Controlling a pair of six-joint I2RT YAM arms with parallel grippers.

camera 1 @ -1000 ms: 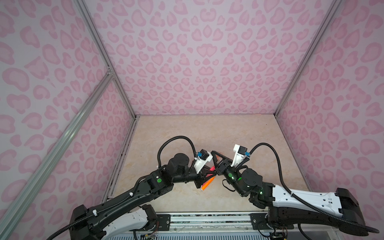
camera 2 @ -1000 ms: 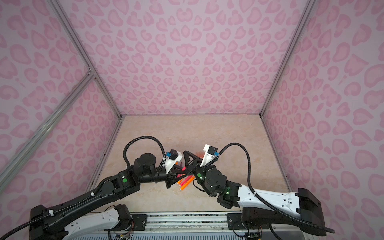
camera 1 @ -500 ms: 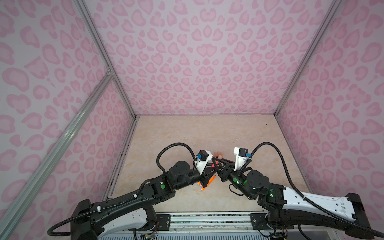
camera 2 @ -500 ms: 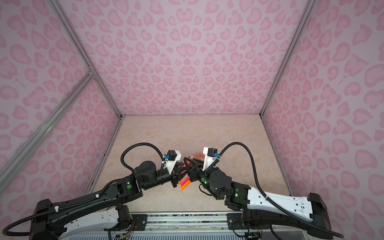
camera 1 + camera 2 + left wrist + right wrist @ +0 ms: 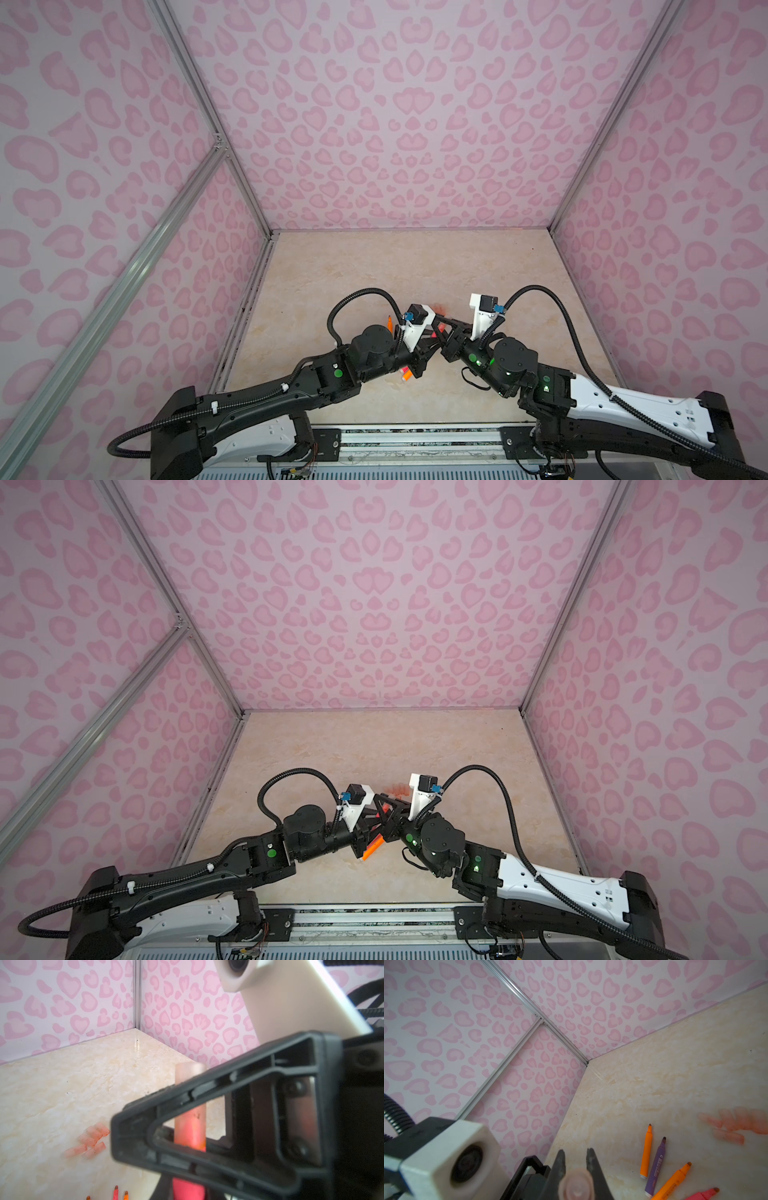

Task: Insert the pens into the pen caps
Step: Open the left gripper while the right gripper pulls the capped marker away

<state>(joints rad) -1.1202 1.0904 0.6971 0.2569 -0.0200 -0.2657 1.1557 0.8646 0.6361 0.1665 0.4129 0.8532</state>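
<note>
Pale pink plastic sits pinched between the fingers (image 5: 560,1165) of my right gripper (image 5: 575,1151): a cap (image 5: 576,1186), clamped firmly toward the six o'clock edge of the table (image 5: 374,266). The cap sits over the end of a pink pen (image 5: 188,1190), whose colour shows through its lower half. My left gripper (image 5: 376,814) meets the right one tip to tip; whether its jaws grip the pen I cannot tell, because the other gripper's black frame blocks them.

At six o'clock from that meeting point in a top view, an orange pen (image 5: 372,850) pokes out from under my left wrist. The right wrist view shows loose pens (image 5: 672,1180) side by side on the marble-look top, among them a purple pen (image 5: 656,1167) and a second pink pen (image 5: 702,1194). At twelve o'clock, further back, loose caps (image 5: 395,789) lie huddled together. Heart-print walls (image 5: 395,124) close the scene.
</note>
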